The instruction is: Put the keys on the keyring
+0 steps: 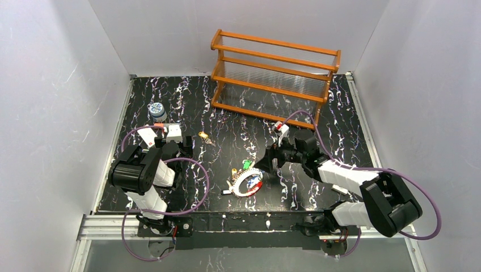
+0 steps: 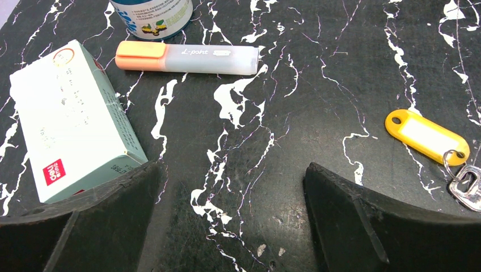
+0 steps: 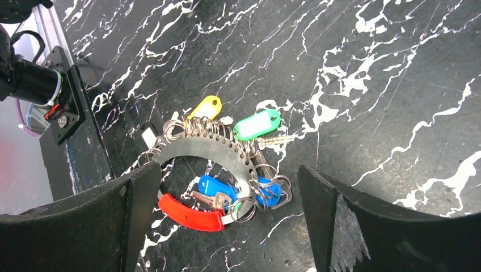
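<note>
The keyring [image 3: 212, 148] is a flat silvery metal arc with a curved red piece [image 3: 190, 214], lying on the black marbled table. Keys with a green tag [image 3: 258, 124], a yellow tag [image 3: 205, 107] and blue tags [image 3: 218, 187] hang from it by small rings. My right gripper [image 3: 230, 170] hovers open just behind and right of it, touching nothing. One more key with a yellow tag [image 2: 426, 136] lies apart on the table, ahead and right of my left gripper [image 2: 231, 170], which is open and empty. From above, the keyring [image 1: 245, 182] sits centre front.
A white box [image 2: 68, 119] lies by the left gripper's left finger. An orange-capped highlighter [image 2: 187, 56] and a round jar [image 2: 152, 14] lie beyond it. A wooden rack [image 1: 275, 76] stands at the back. White walls enclose the table.
</note>
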`<state>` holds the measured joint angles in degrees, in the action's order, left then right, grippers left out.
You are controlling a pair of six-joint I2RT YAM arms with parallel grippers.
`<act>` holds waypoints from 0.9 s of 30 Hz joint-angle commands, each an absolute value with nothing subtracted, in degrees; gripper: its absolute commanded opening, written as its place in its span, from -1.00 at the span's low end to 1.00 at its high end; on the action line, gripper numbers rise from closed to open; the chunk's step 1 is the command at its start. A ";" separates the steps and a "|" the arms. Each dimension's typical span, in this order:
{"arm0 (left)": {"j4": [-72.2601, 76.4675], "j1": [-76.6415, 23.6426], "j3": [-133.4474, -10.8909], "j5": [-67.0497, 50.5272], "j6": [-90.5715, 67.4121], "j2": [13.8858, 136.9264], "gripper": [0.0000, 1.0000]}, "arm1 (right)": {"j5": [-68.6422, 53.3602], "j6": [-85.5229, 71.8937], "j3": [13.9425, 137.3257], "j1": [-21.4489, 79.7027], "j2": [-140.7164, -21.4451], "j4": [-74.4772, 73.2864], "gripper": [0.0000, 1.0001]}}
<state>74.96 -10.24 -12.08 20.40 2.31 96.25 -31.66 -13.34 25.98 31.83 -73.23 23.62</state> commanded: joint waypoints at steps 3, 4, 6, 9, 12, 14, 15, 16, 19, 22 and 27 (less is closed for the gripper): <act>75.58 -9.93 -12.83 21.88 1.80 96.06 0.97 | -32.28 -13.25 29.28 31.52 -73.80 25.28 0.97; 75.59 -9.93 -12.85 21.88 1.82 96.06 0.97 | -32.46 -13.49 29.53 31.47 -73.82 25.01 0.97; 75.58 -9.93 -12.88 21.88 1.82 96.06 0.97 | -32.54 -13.52 29.70 31.55 -73.35 24.43 0.97; 75.54 -9.93 -12.83 21.88 1.84 96.06 0.97 | -32.55 -13.78 28.55 31.50 -72.20 24.63 0.97; 75.59 -9.93 -12.83 21.89 1.82 96.06 0.97 | -31.81 -13.70 27.35 31.51 -70.89 24.24 0.97; 75.56 -9.93 -12.88 21.88 1.85 96.07 0.97 | -31.09 -13.83 26.47 31.51 -69.95 24.37 0.97; 75.58 -9.93 -12.84 21.88 1.83 96.07 0.97 | -30.70 -13.84 26.16 31.50 -69.60 24.43 0.97; 75.59 -9.93 -12.83 21.88 1.80 96.11 0.97 | -30.50 -13.85 25.92 31.51 -69.27 24.40 0.97; 75.59 -9.93 -12.83 21.88 1.80 96.07 0.97 | -29.92 -13.81 25.75 31.47 -68.76 23.95 0.97; 75.56 -9.93 -12.83 21.88 1.85 96.06 0.97 | -29.80 -13.61 25.72 31.50 -68.47 23.27 0.97; 75.57 -9.93 -12.83 21.88 1.84 96.06 0.97 | -30.46 -13.21 26.50 31.50 -68.96 22.30 0.97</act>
<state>74.96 -10.22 -12.08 20.40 2.31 96.23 -30.30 -13.58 26.04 31.83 -69.78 22.70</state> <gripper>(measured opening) 0.983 0.984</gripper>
